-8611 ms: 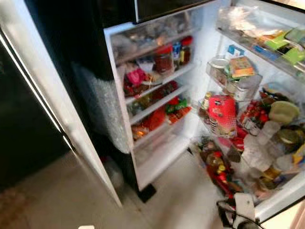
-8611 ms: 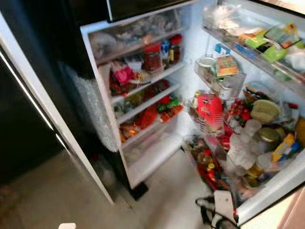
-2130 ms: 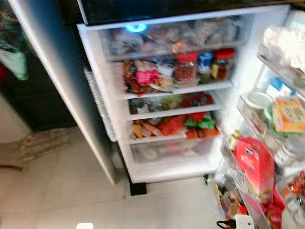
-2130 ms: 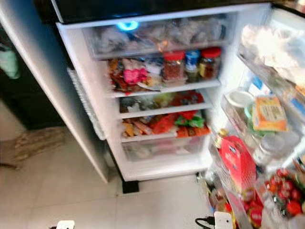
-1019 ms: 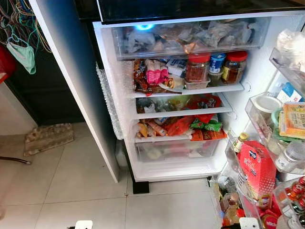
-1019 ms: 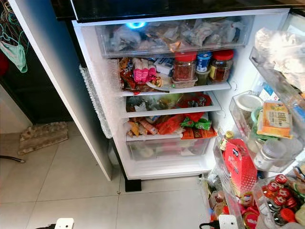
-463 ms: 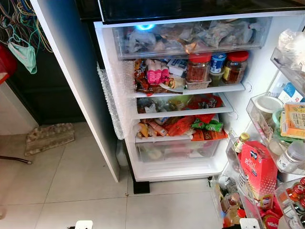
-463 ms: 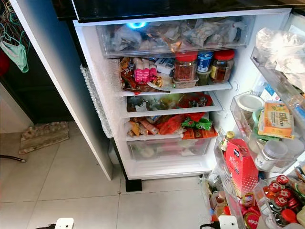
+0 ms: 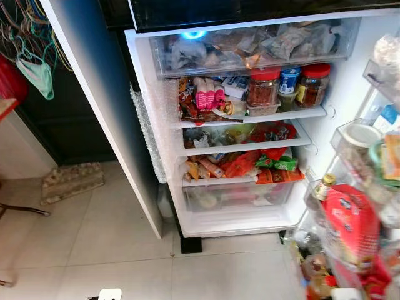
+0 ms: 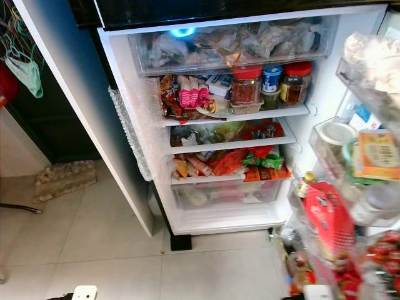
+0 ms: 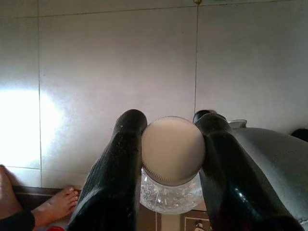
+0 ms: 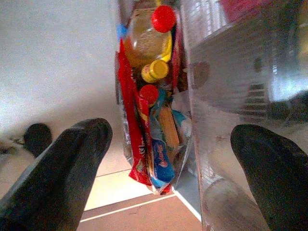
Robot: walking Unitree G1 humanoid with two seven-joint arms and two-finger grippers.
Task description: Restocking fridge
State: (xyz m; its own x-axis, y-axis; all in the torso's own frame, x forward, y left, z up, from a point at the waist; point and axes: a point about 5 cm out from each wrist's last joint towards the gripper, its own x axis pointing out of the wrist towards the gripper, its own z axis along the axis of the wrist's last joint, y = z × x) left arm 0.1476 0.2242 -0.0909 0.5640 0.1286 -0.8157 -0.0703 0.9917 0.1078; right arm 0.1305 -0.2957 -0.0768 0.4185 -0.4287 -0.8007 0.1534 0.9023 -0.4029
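Fingers [image 11: 120, 159] of your left gripper [image 11: 171, 159] pinch a clear jar [image 11: 172, 163] just under its pale lid, carrying it low above the floor tiles [image 11: 120, 57] toward the open fridge [image 10: 219, 212]. Your right gripper [image 12: 168, 163] hangs spread and empty beside the door bin [image 12: 231, 96], arm down.

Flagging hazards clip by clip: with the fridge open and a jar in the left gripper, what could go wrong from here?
1. The left gripper pinches the clear jar just under its pale lid, over tiled floor; it could slip and break, with a person's bare foot close by.
2. The fridge shelves look crammed, so pushing the jar in may knock packets out.
3. The open right gripper hangs near the packed door bin and might snag its bottles.
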